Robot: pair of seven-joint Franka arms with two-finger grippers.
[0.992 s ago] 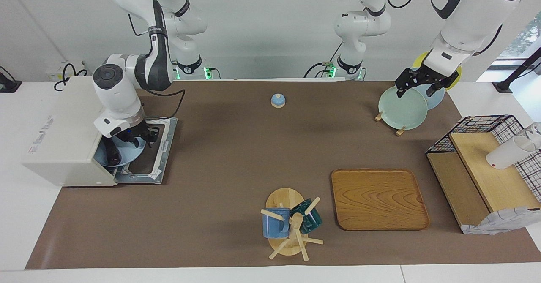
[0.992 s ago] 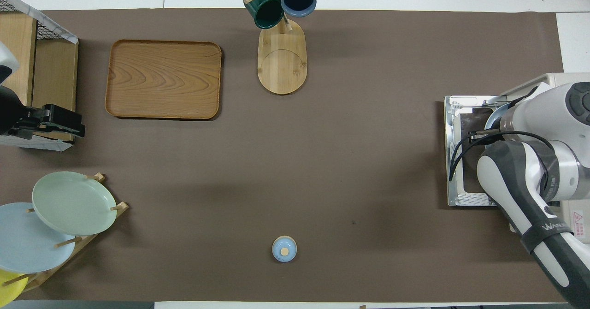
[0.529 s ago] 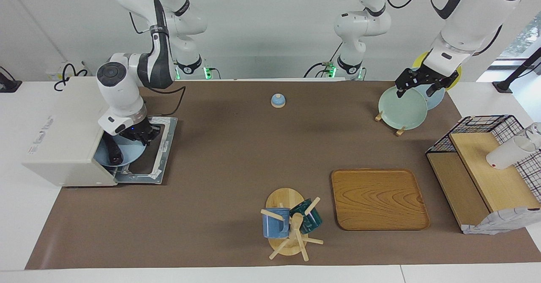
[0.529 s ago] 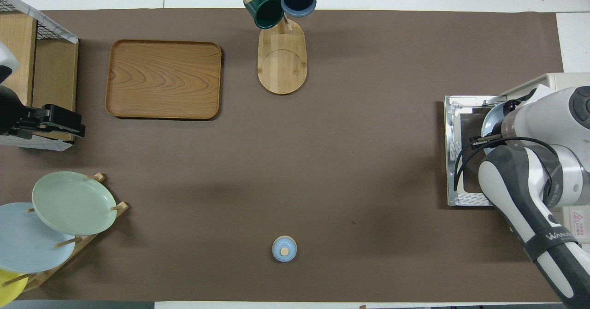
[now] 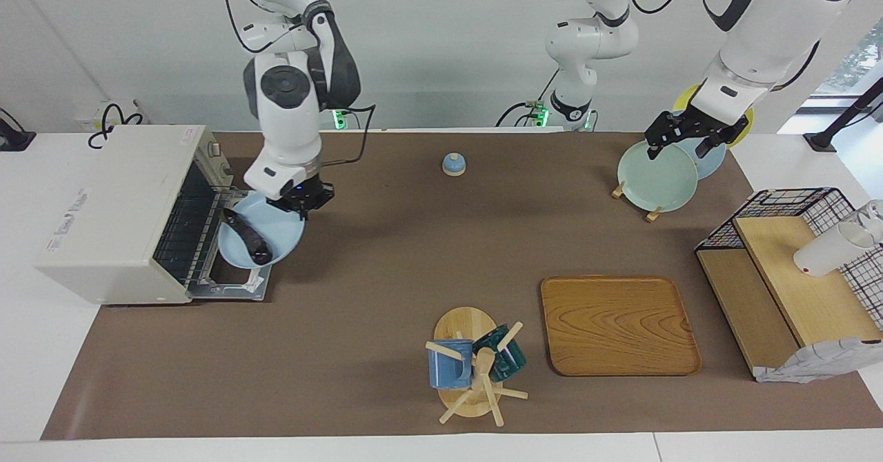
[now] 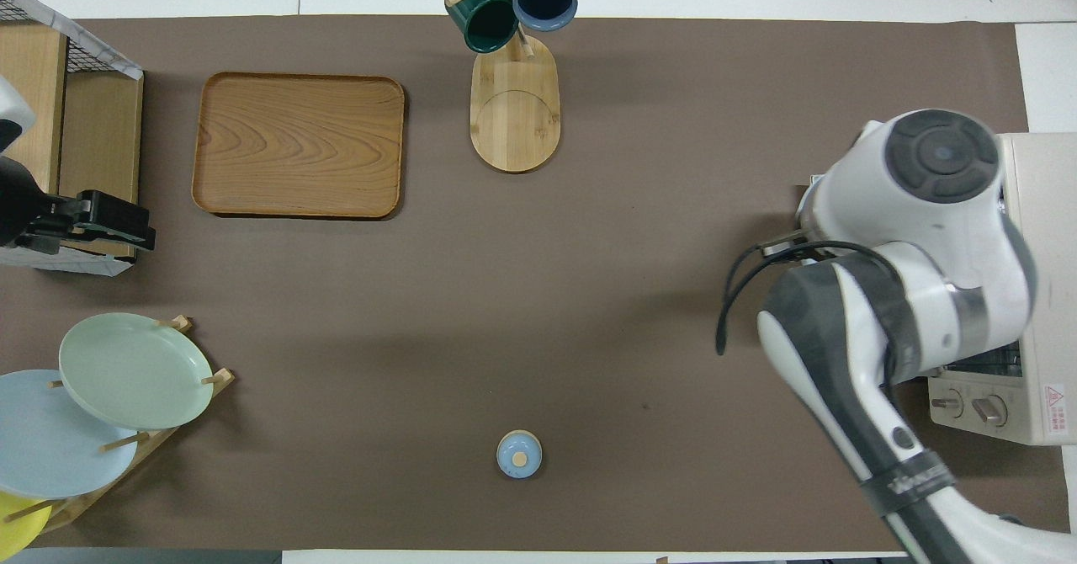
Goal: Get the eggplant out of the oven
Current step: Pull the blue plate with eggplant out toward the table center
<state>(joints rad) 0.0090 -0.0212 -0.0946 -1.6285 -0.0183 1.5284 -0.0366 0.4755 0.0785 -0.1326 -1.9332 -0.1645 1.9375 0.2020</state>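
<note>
1. While my right claw [image 5: 298, 208] was clamped on the rim of a light blue plate [image 5: 276, 236], it held that plate up over the oven's dropped door [image 5: 252, 284].
2. The eggplant [image 5: 245, 235] lay on the plate just below the claw, slanting toward the oven [image 5: 110, 214], outside its mouth.
3. In the overhead view my right arm hid the claw, plate and eggplant.
4. My left claw [image 5: 683, 143] waited with its fingers apart, high between the plate rack and the wooden shelf at the left arm's end of the surface [image 5: 386, 255], holding nothing.
</note>
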